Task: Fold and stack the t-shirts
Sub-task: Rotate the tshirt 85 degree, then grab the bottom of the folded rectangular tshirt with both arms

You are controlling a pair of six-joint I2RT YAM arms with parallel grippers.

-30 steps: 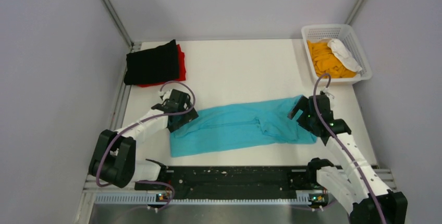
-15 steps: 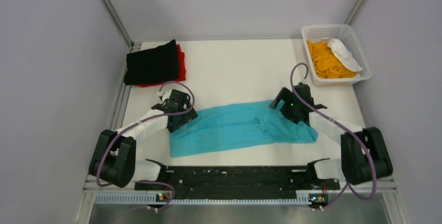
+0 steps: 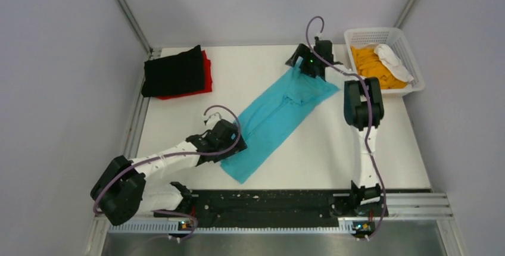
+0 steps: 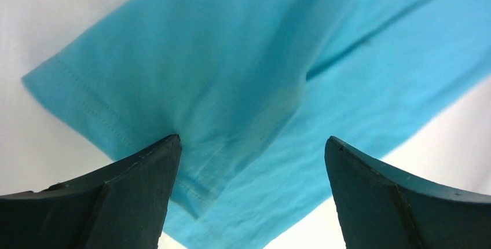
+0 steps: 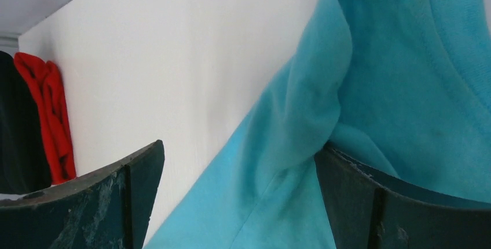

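The turquoise t-shirt (image 3: 277, 119) lies folded into a long strip, running diagonally from the near left to the far right of the table. My left gripper (image 3: 231, 143) sits over its near end, jaws open, with cloth (image 4: 255, 87) under and between the fingers (image 4: 252, 145). My right gripper (image 3: 305, 67) is at the far collar end, jaws open (image 5: 240, 150), with a fold of the shirt (image 5: 324, 87) lying against the right finger. A black t-shirt (image 3: 174, 71) lies folded on a red one (image 3: 206, 76) at the back left. The orange t-shirt (image 3: 370, 68) is in the basket.
The white lattice basket (image 3: 381, 31) stands at the back right and also holds a white cloth (image 3: 394, 59). The right arm stretches far across the table beside it. A black rail (image 3: 268, 202) runs along the near edge. The red and black shirts show in the right wrist view (image 5: 52, 116).
The turquoise shirt has swung from lying crosswise to lying diagonally. My right gripper moved far back with the collar end. My left gripper moved nearer and to the right with the other end.
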